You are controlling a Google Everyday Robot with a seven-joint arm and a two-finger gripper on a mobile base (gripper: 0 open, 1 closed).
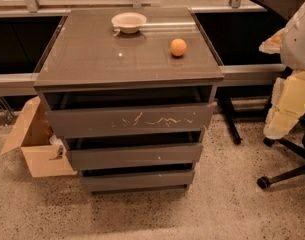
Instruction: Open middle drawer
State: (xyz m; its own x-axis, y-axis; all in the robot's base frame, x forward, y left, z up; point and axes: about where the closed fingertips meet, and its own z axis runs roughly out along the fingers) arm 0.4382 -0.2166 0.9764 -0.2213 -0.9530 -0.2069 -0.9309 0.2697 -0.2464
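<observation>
A dark grey-brown cabinet (127, 59) with three handleless drawers stands in the middle of the camera view. The middle drawer (134, 156) has a plain flat front with a tiny white speck, and a dark gap shows above it. The top drawer front (129, 120) carries pale scratch marks and sticks out a little. The bottom front (137, 180) is plain and slightly narrower. My gripper is in view, open, with the white rounded body (298, 34) of my arm at the right edge.
A white bowl (129, 22) and an orange ball (178, 47) sit on the cabinet top. An open cardboard box (34, 144) lies on the floor at the left. An office chair base (287, 169) stands at the right. A railing runs behind.
</observation>
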